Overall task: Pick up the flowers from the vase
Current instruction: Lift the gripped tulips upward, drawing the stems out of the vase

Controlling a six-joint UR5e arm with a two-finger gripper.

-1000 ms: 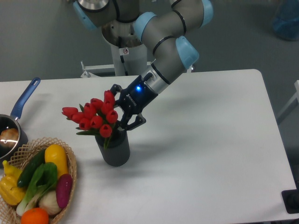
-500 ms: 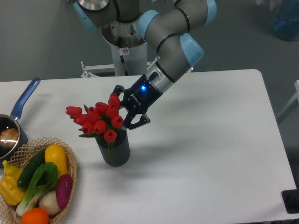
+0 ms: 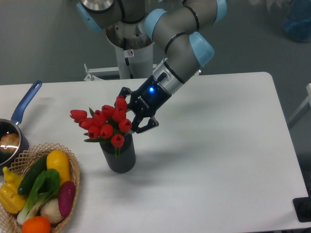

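White tabletop [image 3: 218, 145] carries the vase [image 3: 119, 155], where the flowers [image 3: 104, 124] have shifted slightly right over the last second as the gripper [image 3: 130, 110], fingers spread around the bunch's right side, draws up and to the right, likely about to close.

We see a wicker basket [image 3: 77, 180] of vegetables [image 3: 43, 190] at the white tabletop [image 3: 218, 145] front-left corner, a blue-handled saucepan [image 3: 13, 127] behind it

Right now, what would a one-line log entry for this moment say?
phase: grasping | gripper: around the right side of the tulip bunch, closure unclear | tulips: in ribbed grey vase | vase: upright on table
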